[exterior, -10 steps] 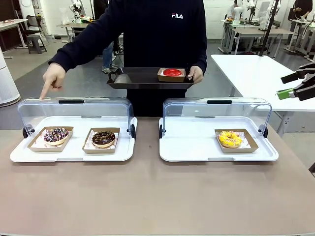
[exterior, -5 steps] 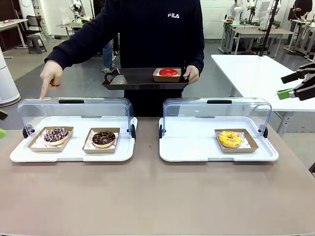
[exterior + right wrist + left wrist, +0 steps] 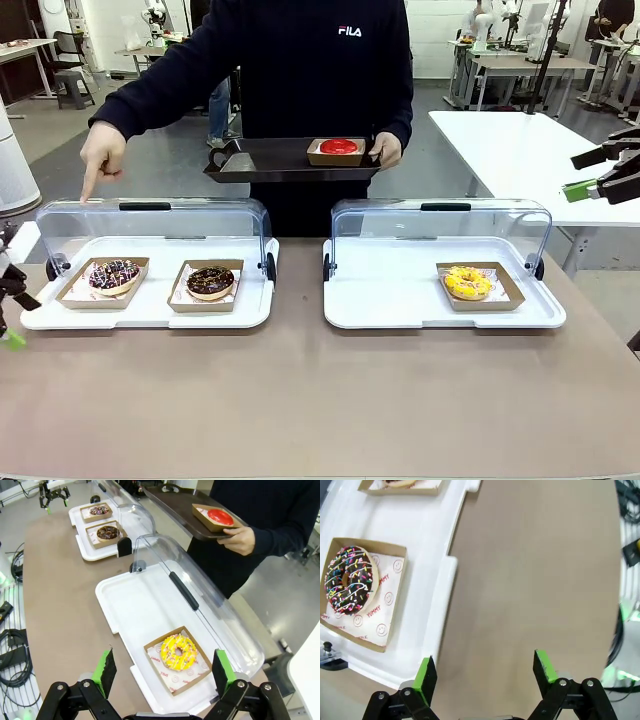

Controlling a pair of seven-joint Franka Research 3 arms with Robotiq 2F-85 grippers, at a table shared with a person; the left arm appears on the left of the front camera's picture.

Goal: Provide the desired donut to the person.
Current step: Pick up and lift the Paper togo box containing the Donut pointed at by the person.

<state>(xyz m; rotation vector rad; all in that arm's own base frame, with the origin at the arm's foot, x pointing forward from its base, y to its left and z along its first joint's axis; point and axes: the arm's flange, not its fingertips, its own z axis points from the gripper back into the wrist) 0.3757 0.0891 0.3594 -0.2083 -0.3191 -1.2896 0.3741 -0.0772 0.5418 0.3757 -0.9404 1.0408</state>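
Left tool (image 3: 485, 672): jaws spread wide, nothing between them. It hangs low at the near-left corner of the surface (image 3: 530, 580), pointing down. One finger is over the lip of the white tray (image 3: 427, 540), the other over bare surface.

Sprinkle donut (image 3: 348, 580): ahead of that tool and off to the tray-side finger, well clear of both pads. It lies flat in its box (image 3: 387, 600), untouched.

Chocolate donut (image 3: 210, 281): next box along, farther from the left tool. Untouched too.

Cover (image 3: 150, 225): stands behind both boxes. It looks swung back, so I judge the donuts reachable from my side.

Right tool (image 3: 162, 672): jaws also spread, empty, held high and back from the other tray. The yellow donut (image 3: 178, 651) sits below and just ahead of it in its box.

Beyond the cover: the person (image 3: 310, 70) points a hand (image 3: 103, 155) down at the cover's end, above the sprinkle donut. I take that one as the donut wanted. Their other hand holds a black tray (image 3: 270, 158), which carries a red donut (image 3: 338, 147) in a box.

Progress: early. The choice seems made, and the left tool is close by. Not yet done:
- closing on the box
- lifting it out
- carrying it across to the black tray
- letting go
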